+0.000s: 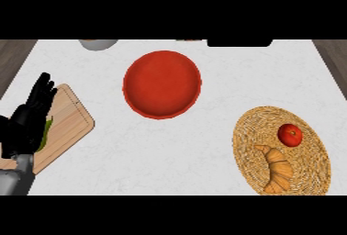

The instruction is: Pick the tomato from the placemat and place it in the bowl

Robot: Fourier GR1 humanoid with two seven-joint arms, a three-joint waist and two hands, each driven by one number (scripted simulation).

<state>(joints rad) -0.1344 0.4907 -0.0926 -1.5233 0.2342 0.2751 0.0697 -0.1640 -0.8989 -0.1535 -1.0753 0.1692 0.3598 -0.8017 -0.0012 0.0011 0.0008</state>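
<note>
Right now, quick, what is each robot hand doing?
Left black hand: open, fingers straight and up, holding nothing, resting at the left edge over the wooden cutting board.
Right hand: not in view.

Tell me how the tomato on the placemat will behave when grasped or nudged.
The tomato looks round and smooth, so it would probably roll if nudged and may slip in the fingers. The woven placemat might slow it. The croissant beside it leaves little room on that side.

The left hand (pixel 27 120) rests at the view's left edge, fingers (pixel 43 89) straight and pointing up
</note>
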